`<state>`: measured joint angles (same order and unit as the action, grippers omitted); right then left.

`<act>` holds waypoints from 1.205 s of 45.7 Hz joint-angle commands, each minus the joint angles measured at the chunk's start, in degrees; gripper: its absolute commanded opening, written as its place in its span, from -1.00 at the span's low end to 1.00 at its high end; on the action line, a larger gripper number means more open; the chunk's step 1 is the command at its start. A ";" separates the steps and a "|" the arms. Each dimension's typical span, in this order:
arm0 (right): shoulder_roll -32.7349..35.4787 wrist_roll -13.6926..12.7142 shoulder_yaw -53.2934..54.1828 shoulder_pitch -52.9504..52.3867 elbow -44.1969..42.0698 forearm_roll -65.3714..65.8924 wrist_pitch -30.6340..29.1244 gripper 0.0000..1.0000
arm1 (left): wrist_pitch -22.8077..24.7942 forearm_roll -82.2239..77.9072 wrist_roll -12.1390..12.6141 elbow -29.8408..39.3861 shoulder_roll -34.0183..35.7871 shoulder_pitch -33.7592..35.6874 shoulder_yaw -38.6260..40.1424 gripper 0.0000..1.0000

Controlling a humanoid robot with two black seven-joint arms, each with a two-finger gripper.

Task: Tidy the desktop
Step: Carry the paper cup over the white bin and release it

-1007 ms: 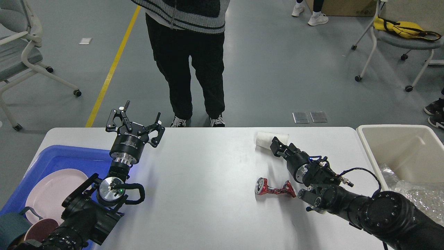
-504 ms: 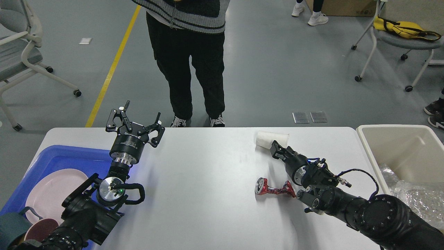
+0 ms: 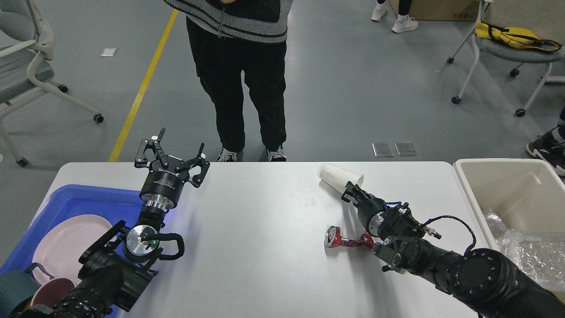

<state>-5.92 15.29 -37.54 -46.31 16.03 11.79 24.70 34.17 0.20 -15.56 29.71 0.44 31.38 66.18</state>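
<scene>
The desktop (image 3: 265, 229) is a wide white table. A white paper cup (image 3: 340, 176) lies on its side near the far edge, right of centre. My right gripper (image 3: 350, 193) is closed on the rim of the cup's open end; it is dark and seen end-on, so its fingers cannot be told apart. A crushed red can (image 3: 346, 239) lies beside my right forearm. My left gripper (image 3: 177, 149) is open and empty, raised over the table's far left part.
A blue tray (image 3: 66, 198) at the left holds a pink plate (image 3: 66, 247), a teal cup (image 3: 13, 291) and a dark red bowl (image 3: 50, 297). A beige bin (image 3: 499, 176) at the right holds crumpled clear plastic (image 3: 529, 251). A person (image 3: 240, 79) stands at the far edge.
My right gripper has moved left and down against the paper cup. The cup has turned and shifted a little to the left. The left arm has not moved.
</scene>
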 commanded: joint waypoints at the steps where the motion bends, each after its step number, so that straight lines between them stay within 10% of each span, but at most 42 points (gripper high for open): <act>1: -0.06 0.00 0.01 0.00 0.06 -0.01 -0.17 -1.00 | 0.02 0.06 0.01 0.00 0.00 0.00 0.00 0.94; 24: 4.33 0.62 -0.08 -1.23 2.77 -0.27 0.09 -1.00 | 0.02 -0.03 0.01 0.00 0.00 0.00 0.00 0.94; 35: 27.17 0.88 -10.08 -22.57 34.39 4.64 -3.86 -1.00 | 0.10 -0.03 0.01 0.00 0.09 0.00 0.00 0.94; 43: 39.57 1.14 -23.26 -50.06 55.49 13.26 -17.03 -1.00 | 0.10 -0.03 0.01 0.00 0.09 0.00 0.00 0.94; 55: 39.94 1.85 -31.37 -87.79 78.27 14.67 -51.31 -1.00 | 0.10 -0.03 0.01 0.00 0.09 -0.09 0.00 0.94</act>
<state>34.71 17.25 -68.16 -121.08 86.63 26.33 -13.52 34.29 0.16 -15.56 29.71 0.53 31.31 66.18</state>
